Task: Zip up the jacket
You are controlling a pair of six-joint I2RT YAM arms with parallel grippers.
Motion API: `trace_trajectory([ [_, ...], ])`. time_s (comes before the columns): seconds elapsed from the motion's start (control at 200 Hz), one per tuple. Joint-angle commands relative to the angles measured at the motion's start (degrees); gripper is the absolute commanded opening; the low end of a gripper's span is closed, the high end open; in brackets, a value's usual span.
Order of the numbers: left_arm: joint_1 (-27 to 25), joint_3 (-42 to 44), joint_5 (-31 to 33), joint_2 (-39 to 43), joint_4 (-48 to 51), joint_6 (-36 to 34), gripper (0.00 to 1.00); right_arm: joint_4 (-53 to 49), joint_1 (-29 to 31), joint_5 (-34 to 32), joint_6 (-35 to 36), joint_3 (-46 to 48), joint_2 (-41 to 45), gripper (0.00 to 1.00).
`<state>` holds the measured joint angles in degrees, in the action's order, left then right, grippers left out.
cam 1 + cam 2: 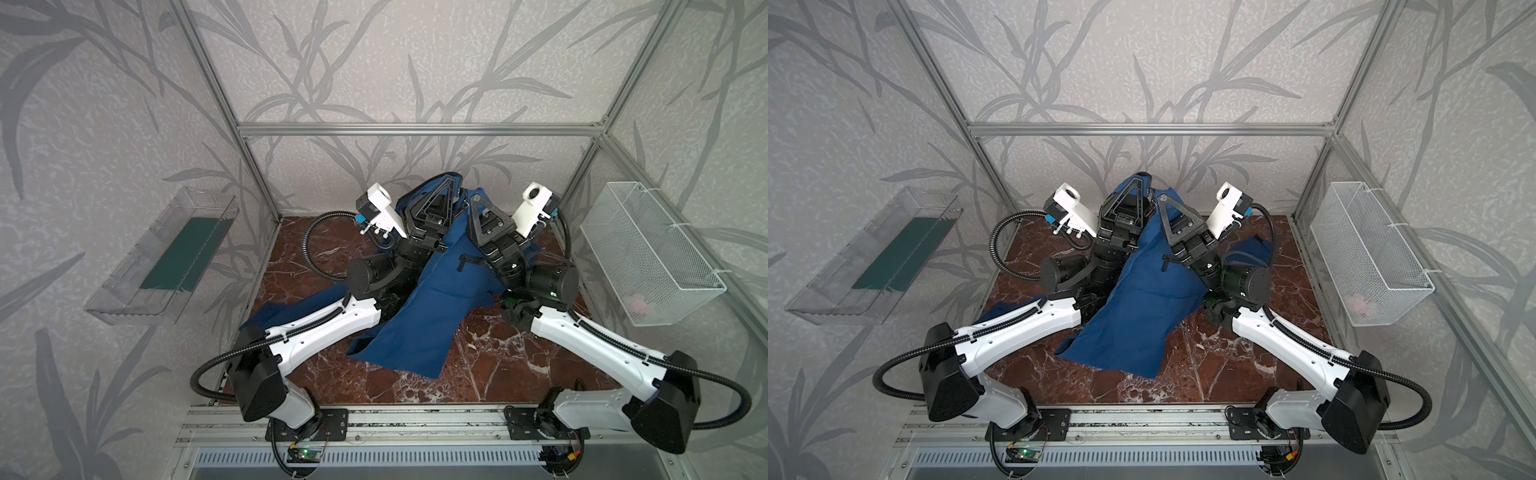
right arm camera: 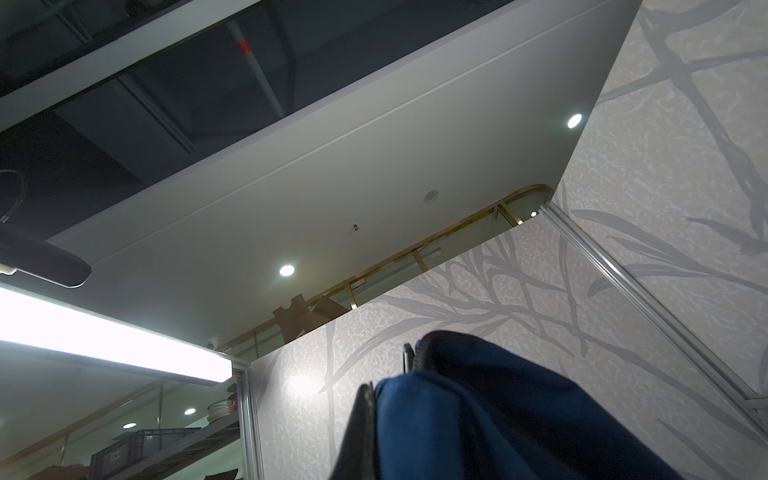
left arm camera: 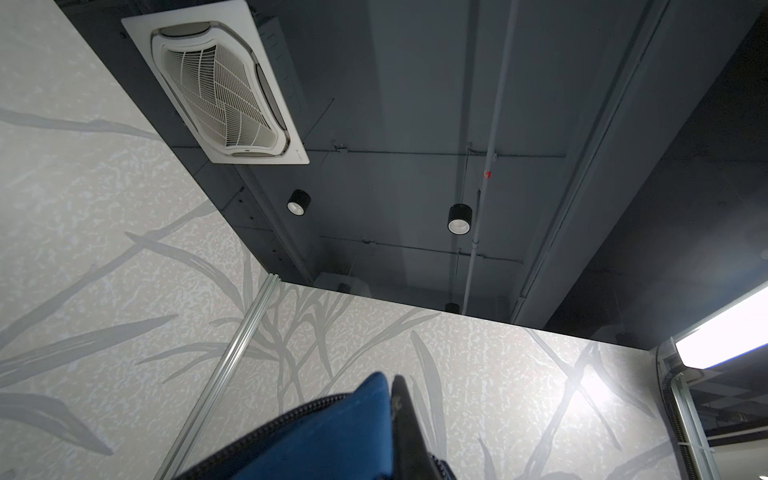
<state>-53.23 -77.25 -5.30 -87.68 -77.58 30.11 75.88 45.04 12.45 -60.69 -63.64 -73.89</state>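
text: none legible | ceiling unit (image 3: 216,89): small corner mark, too small to read | numbers, signs: none

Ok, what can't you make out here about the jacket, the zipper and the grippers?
- Zipper slider: in both top views the left gripper and right gripper hide the jacket's raised edge.
- Wrist views: aimed at the ceiling; the bottom edge cuts off the jacket.
- Pink thing in the basket: blurred behind mesh, top views.
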Motion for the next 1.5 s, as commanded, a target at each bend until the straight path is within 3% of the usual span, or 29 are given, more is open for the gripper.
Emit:
trace_trajectory([
  [0.0, -1.22, -3.61, -4.12, -0.34, -3.58, -7.55, 0.0, 4.63, 1.56, -1.08, 3.73, -2.92, 0.68, 0.0],
  [0.105, -2.56, -4.98, -4.84, -1.02, -3.63, -13.41, 0.0, 4.63, 2.89, -2.22, 6.38, -3.25, 0.76, 0.0],
  [0.27, -2.99, -6.49, -5.4, -1.88, -3.63, -16.11, 0.0, 4.63, 3.17, -2.82, 7.82, -4.0, 0.76, 0.0],
  [0.4, -3.81, -5.01, -2.16, -0.82, -3.55, -19.49, 0.0, 4.63, 3.22, -3.4, 9.08, -3.23, 1.44, 0.0],
  [0.765, -4.03, -2.02, 0.88, 1.47, -3.34, -22.09, 0.0, 4.48, 3.22, -5.14, 12.76, -0.09, 3.92, 0.0],
  [1.495, -5.51, -0.62, 1.76, 2.34, -3.54, -27.82, 0.0, 4.63, 3.22, -7.15, 12.0, 0.87, 2.22, 0.0],
])
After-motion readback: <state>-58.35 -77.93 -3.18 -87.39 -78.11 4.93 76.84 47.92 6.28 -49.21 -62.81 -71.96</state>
